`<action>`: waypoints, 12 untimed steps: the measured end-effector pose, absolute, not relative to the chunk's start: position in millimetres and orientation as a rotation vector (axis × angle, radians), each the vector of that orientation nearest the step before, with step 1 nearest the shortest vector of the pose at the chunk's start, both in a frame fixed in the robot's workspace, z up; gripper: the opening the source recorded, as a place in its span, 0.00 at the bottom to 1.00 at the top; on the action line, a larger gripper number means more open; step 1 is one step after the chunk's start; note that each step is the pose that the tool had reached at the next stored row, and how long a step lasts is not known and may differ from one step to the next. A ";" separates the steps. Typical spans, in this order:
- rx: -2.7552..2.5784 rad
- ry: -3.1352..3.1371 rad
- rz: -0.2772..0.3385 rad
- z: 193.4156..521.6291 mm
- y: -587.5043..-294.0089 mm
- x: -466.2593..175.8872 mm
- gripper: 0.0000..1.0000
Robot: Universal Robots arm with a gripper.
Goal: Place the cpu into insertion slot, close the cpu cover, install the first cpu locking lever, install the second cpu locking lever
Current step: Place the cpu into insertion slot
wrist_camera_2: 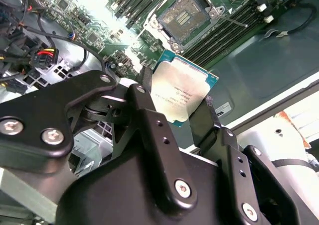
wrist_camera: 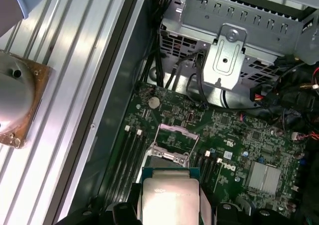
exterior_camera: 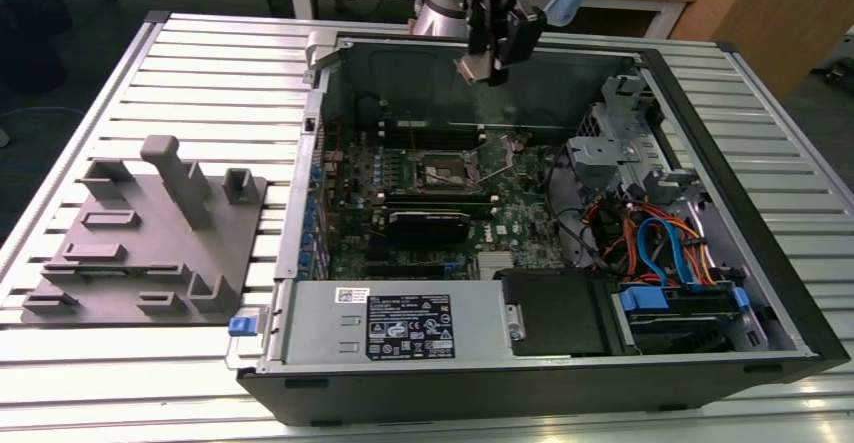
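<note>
Obs.: gripper [exterior_camera: 486, 63] hangs in the upper middle of the exterior view, above the far wall of the open computer case [exterior_camera: 747, 213], which lies on the slatted worktop [exterior_camera: 214, 63].

- Fingers [wrist_camera_2: 209, 113] are drawn in on two opposite edges of the cpu [wrist_camera_2: 182, 88]. The chip is pinched between them with its silvery top facing the second wrist camera, clear of the board.
- Insertion slot [wrist_camera_2: 183, 17] sits on the green board near the middle of the exterior view, below and nearer the camera than the gripper, well apart from the chip.
- Its dark centre is exposed. The cpu cover [wrist_camera: 175, 130] looks swung up off the socket, though its exact angle can't be told.
- Grey moulded fixture [exterior_camera: 147, 233] lies on the worktop at the exterior view's left, away from the work.

Step in hand, as judged: carrying the cpu to the slot. Cover and both levers are not yet dealt with.

Notes on doing it well:
- Bring the chip square over the socket before descending.
- Keep it level with the board.
- Match its edges and keyed corner to the rim.
- Lower straight, with no sideways slide over the contacts.
- Keep the fingers off the raised cover and the thin levers beside the socket.
- Let go only once the chip sits flat inside the rim.
</note>
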State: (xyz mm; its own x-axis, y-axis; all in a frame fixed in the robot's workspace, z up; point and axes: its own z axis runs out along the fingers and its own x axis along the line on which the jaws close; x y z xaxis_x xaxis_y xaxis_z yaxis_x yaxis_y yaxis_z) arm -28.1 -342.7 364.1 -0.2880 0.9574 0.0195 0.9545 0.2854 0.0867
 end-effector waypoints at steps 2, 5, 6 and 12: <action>1.860 2.485 0.125 363.8 -342.7 -30.1 0.54; 1.867 2.486 0.119 363.6 -342.7 -30.3 0.54; 1.868 2.487 0.118 363.5 -342.7 -30.3 0.54; 1.876 2.482 0.117 363.3 -342.7 -30.3 0.54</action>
State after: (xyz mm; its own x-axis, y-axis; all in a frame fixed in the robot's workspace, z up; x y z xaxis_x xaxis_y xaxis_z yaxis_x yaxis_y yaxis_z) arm -30.3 -342.7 363.3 -0.2737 0.9615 0.0228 0.9595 0.2713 0.0766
